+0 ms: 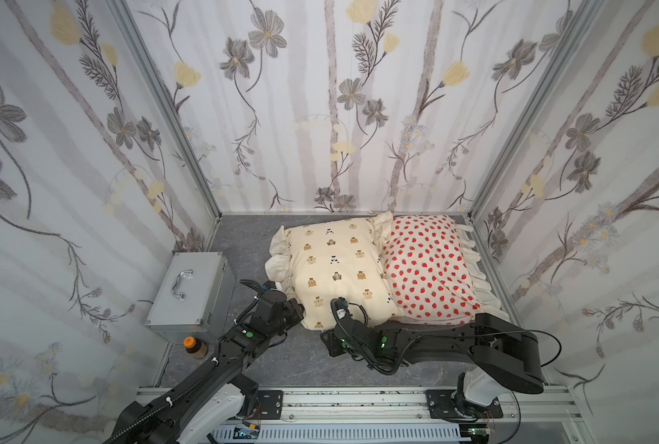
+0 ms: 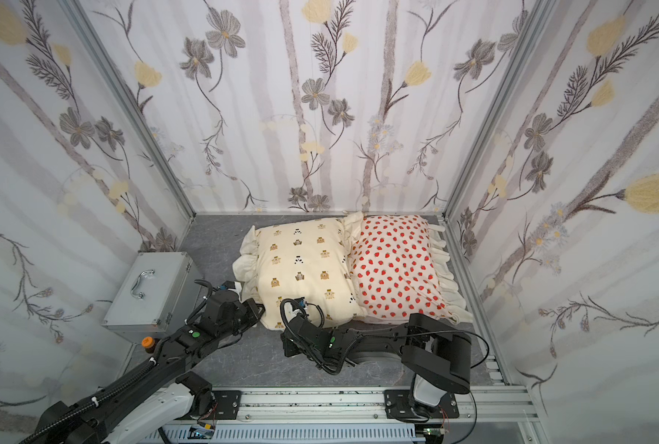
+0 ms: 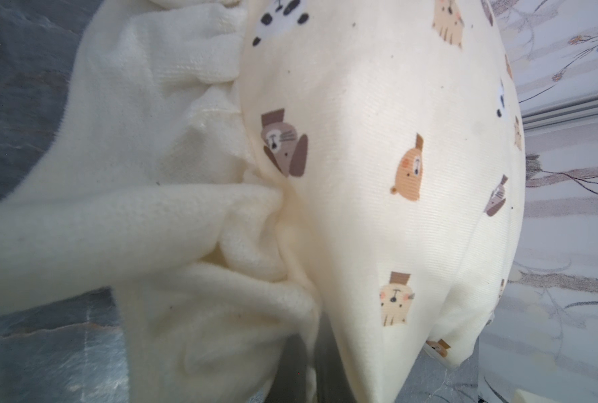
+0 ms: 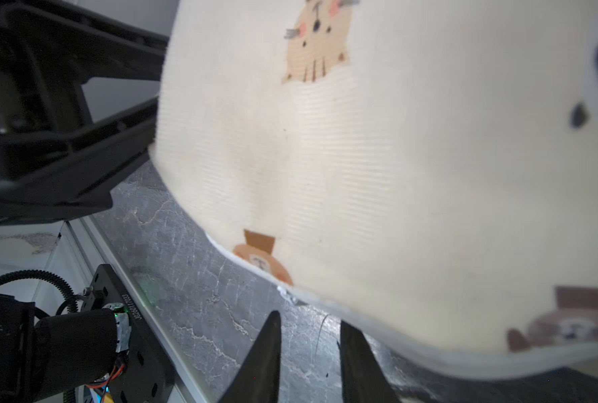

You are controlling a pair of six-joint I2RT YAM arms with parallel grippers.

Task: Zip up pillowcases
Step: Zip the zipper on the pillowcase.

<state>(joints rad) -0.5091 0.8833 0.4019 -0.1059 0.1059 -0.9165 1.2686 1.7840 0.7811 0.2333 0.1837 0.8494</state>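
Right claw (image 4: 308,322): part open, nothing between its fingers, hanging just under the near edge of the cream, ruffle-edged stuffed pillowcase with small brown bear prints (image 1: 339,269).

Left claw (image 1: 299,309): closed at that case's near-left corner, beside the ruffle. Its fingers are hidden in the wrist view, so I cannot tell whether it has cloth.

The bear case lies in the middle of the grey marbled table (image 1: 243,238). It touches the white stuffed pillowcase with red strawberries (image 1: 427,265), which sits against the right wall.

My read is that I am hunting the bear case's zip along its near seam. A pale speck (image 4: 287,293) there may be the pull, but it is too blurred to say.

The next move calls for the right claw to close on the pull while the left keeps the corner taut.
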